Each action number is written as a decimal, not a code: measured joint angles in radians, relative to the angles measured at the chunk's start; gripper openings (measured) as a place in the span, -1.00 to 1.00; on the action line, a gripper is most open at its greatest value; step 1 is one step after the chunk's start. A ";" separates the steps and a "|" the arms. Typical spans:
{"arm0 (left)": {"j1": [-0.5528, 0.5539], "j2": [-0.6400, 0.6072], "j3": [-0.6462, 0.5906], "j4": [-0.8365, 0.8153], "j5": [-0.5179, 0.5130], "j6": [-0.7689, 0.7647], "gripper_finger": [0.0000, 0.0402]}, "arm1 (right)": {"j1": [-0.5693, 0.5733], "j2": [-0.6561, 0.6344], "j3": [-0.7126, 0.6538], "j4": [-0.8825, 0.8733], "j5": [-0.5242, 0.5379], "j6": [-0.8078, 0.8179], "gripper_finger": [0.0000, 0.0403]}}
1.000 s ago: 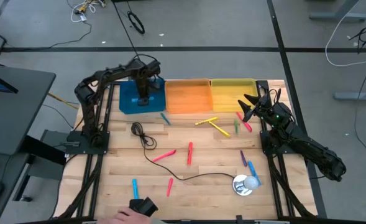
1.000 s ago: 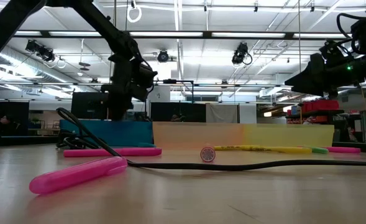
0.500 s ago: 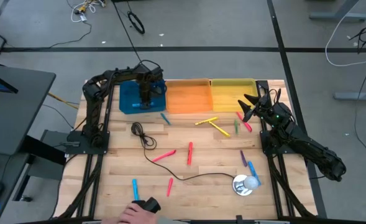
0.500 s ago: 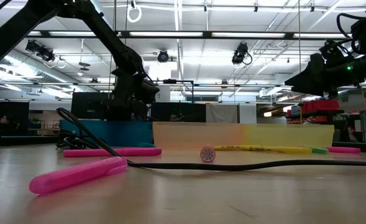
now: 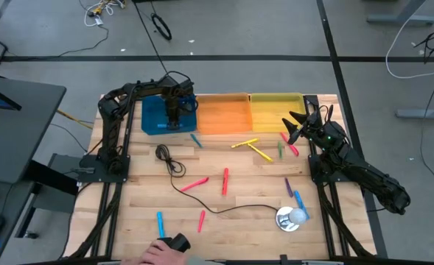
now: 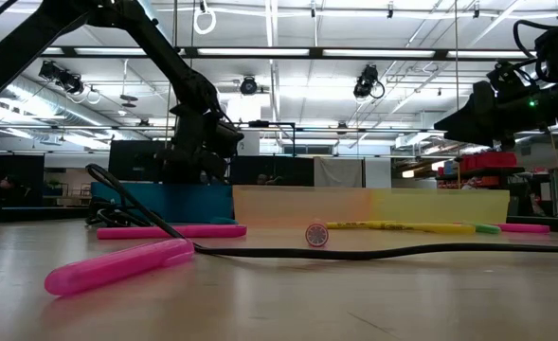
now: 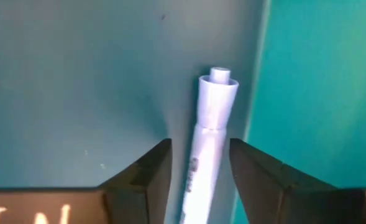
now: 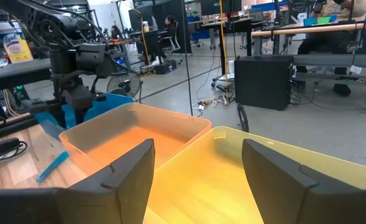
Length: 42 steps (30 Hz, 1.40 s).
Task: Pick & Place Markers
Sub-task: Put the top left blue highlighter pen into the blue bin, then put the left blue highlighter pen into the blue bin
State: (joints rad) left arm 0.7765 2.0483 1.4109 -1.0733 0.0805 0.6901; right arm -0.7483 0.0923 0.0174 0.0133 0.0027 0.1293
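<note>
Marker, pale blue plastic, cylindrical (image 7: pixel 209 143): we find it lying on the floor of the blue plastic tray (image 5: pixel 149 116) at the table's far left, between the left gripper (image 7: pixel 200 171) fingers, which stand slightly parted on either side of it. We cannot tell whether they touch it; we judge this a release, the colour matching the tray.

Left gripper: lowered into the blue tray, apparently to set the marker down rather than drop it.

Trays, translucent plastic: orange (image 5: pixel 222 112) and yellow (image 5: pixel 275 110), in a row to the right of the blue one along the far edge, presumably one per colour.

Remaining markers, loose on the wooden table (image 5: pixel 239 199): two yellow crossed (image 5: pixel 250 147), pink (image 5: pixel 194 184), red (image 5: pixel 225 181), blue (image 5: pixel 160 223), among others.

Right gripper (image 8: pixel 198 165): jaws wide apart, empty, waiting near the yellow tray.

Black cable (image 5: pixel 174 168): trailing across the table.
</note>
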 joint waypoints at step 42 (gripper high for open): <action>0.006 -0.152 0.098 -0.071 0.048 -0.304 0.11 | 0.000 0.000 0.000 0.000 0.000 0.000 0.22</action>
State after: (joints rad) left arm 0.7826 1.8961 1.5093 -1.1442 0.1289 0.3856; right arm -0.7483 0.0925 0.0174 0.0133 0.0029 0.1291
